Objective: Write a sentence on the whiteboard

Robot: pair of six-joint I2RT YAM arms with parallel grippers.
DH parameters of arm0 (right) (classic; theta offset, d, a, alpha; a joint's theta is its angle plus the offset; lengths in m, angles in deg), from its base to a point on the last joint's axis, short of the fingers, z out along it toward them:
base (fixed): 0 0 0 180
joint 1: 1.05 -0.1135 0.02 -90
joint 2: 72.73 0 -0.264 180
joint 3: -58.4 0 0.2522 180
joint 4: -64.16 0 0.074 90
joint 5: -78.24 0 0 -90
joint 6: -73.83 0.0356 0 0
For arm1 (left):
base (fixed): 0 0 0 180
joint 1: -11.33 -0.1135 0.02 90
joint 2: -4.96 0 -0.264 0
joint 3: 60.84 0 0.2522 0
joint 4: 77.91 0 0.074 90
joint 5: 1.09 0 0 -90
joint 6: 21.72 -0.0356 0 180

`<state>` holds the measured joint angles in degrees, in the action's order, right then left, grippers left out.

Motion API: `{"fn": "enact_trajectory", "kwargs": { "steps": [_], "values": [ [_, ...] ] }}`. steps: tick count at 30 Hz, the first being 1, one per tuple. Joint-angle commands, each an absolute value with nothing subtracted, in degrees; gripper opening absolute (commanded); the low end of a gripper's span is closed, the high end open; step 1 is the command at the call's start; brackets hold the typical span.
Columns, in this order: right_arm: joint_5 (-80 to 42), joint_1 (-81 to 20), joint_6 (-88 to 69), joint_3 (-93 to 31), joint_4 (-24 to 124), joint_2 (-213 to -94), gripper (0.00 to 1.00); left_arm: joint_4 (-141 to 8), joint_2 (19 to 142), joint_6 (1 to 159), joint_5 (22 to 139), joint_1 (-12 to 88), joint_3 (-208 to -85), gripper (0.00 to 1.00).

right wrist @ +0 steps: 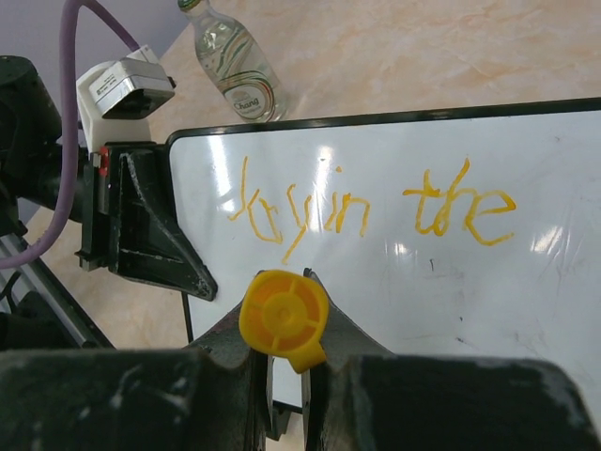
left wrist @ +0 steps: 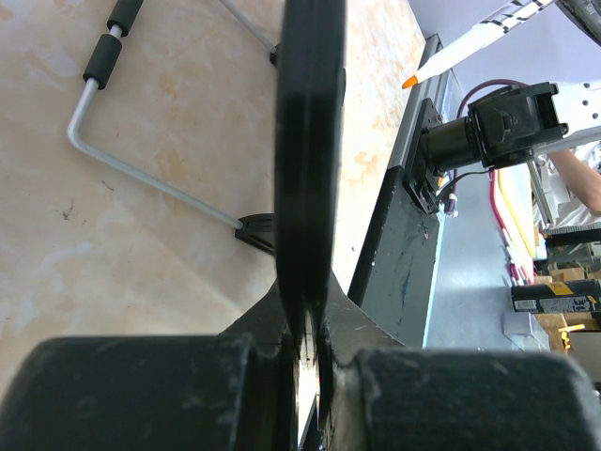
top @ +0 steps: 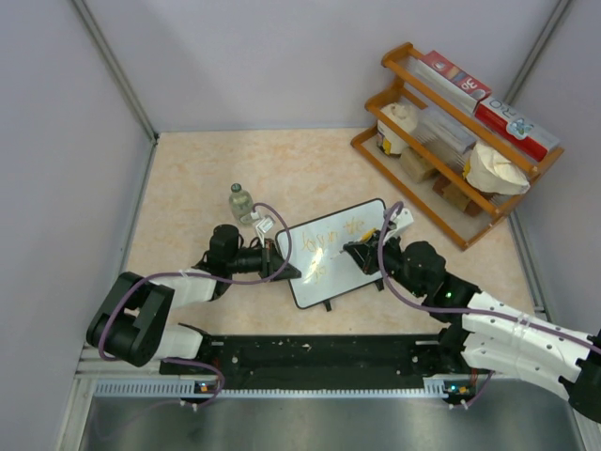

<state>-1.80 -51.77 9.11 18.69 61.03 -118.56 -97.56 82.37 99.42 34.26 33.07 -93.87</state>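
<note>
The whiteboard (top: 340, 268) stands tilted on the table in the middle; it also fills the right wrist view (right wrist: 441, 291). The sentence (right wrist: 366, 207) is orange script, one line reading roughly "Jayin the" and a short second line below it; from above it shows faintly (top: 331, 237). My left gripper (top: 284, 270) is shut on the whiteboard's left edge, seen as a black frame edge (left wrist: 310, 141) between its fingers (left wrist: 315, 352). My right gripper (top: 362, 252) is shut on an orange marker, its round end (right wrist: 285, 318) facing the camera, over the board's lower part. The marker's orange tip (left wrist: 410, 82) shows in the left wrist view.
A small glass bottle (top: 241, 202) stands just behind the board's left corner (right wrist: 230, 56). A wooden shelf (top: 451, 122) with boxes and bags fills the back right. The board's wire stand (left wrist: 141, 174) rests on the table. Grey walls close in both sides.
</note>
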Motion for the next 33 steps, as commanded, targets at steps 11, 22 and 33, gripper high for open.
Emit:
{"fn": "enact_trajectory", "kwargs": {
  "steps": [11, 22, 33],
  "values": [
    [-3.2, -51.2, 6.2, 16.5, 65.9, -122.7, 0.00, -96.4, 83.3, 97.8, 32.8, 33.4, -93.2, 0.00],
    [-3.4, -51.2, 7.5, 17.0, 67.7, -126.3, 0.00, -96.4, 83.5, 97.9, 32.7, 33.5, -93.1, 0.00],
    [-2.8, -51.2, 8.3, 18.2, 65.4, -127.2, 0.00, -96.5, 83.3, 97.9, 32.8, 33.4, -93.2, 0.00]
  ]
}}
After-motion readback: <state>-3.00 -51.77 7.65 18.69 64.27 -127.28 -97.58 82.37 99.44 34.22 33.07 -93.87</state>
